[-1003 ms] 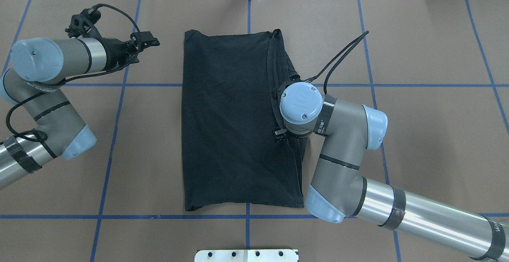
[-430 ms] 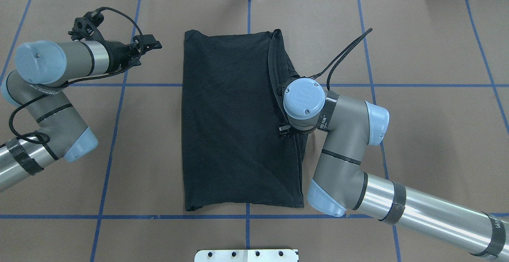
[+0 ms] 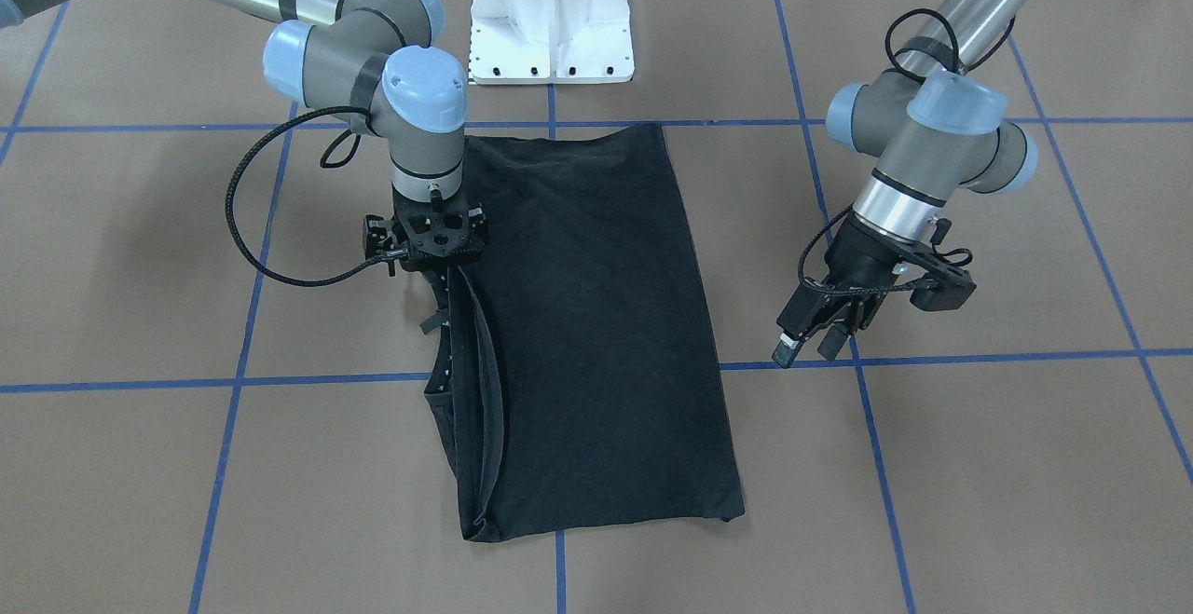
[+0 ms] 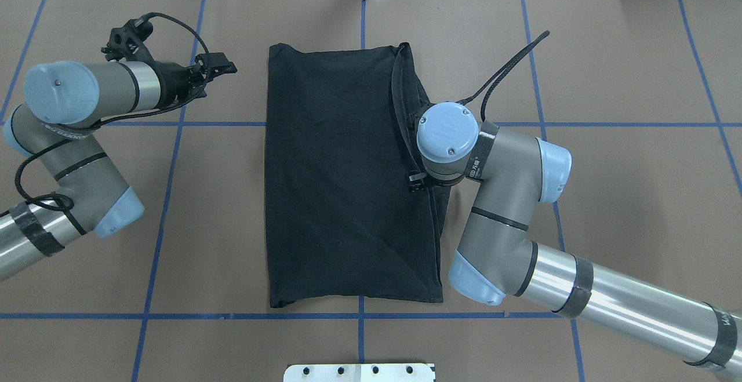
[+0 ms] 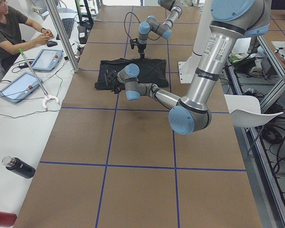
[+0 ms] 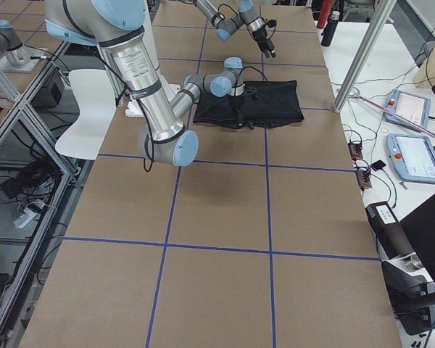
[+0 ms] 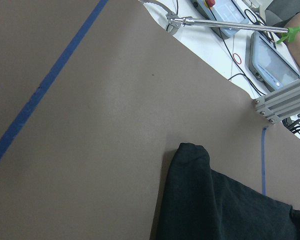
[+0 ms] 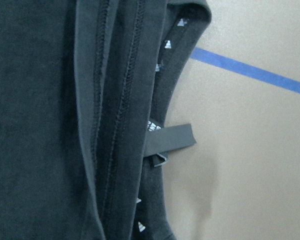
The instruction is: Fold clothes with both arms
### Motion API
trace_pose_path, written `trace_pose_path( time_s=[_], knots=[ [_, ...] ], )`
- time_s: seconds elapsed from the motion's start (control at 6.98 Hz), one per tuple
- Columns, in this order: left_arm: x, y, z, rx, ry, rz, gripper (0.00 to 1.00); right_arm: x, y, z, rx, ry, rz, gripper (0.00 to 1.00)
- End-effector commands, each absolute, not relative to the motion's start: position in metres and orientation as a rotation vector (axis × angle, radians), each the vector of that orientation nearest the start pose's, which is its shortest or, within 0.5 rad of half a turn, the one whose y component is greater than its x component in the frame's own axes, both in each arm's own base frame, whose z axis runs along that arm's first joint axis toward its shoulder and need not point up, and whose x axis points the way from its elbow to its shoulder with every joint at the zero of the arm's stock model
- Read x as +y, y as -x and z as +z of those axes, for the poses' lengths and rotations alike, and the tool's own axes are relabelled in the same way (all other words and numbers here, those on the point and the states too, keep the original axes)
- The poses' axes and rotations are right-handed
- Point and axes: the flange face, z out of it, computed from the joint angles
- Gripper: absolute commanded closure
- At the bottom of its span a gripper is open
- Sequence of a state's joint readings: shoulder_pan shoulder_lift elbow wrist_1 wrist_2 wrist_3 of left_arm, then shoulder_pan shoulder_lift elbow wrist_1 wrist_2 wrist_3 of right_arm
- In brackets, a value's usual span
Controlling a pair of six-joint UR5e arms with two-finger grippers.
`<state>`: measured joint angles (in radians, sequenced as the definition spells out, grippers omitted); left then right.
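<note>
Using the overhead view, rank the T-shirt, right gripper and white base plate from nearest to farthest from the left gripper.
1. T-shirt, just to the right of the left gripper.
2. Right gripper, at the shirt's far edge.
3. White base plate, bottom centre.

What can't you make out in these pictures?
- Right gripper: open or shut? Overhead, its own wrist covers it; from the front, it merges black on black with the T-shirt.
- T-shirt's inner layers: folded under, only their edges show.
- Person: cut off by the exterior left view's edge.
</note>
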<state>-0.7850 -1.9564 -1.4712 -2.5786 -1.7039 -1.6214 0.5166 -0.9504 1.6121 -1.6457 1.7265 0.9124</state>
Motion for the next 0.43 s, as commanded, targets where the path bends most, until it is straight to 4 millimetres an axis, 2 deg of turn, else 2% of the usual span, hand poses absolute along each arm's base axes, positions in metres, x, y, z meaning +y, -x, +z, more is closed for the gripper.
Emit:
trace_pose_path(
  time_s=[0.0,0.29],
  knots=[
    [-0.5499,-0.3813,0.3772,1.27,-0.364,-0.627,0.0,-0.4481,0.5478,0.2951,-0.568,-0.194,-0.176,0.0],
    [-0.5495,-0.3809,0.3757,1.273,-0.367,-0.625,0.0,-0.451,0.5529,0.2926,-0.566,-0.193,-0.176,0.0]
  ],
)
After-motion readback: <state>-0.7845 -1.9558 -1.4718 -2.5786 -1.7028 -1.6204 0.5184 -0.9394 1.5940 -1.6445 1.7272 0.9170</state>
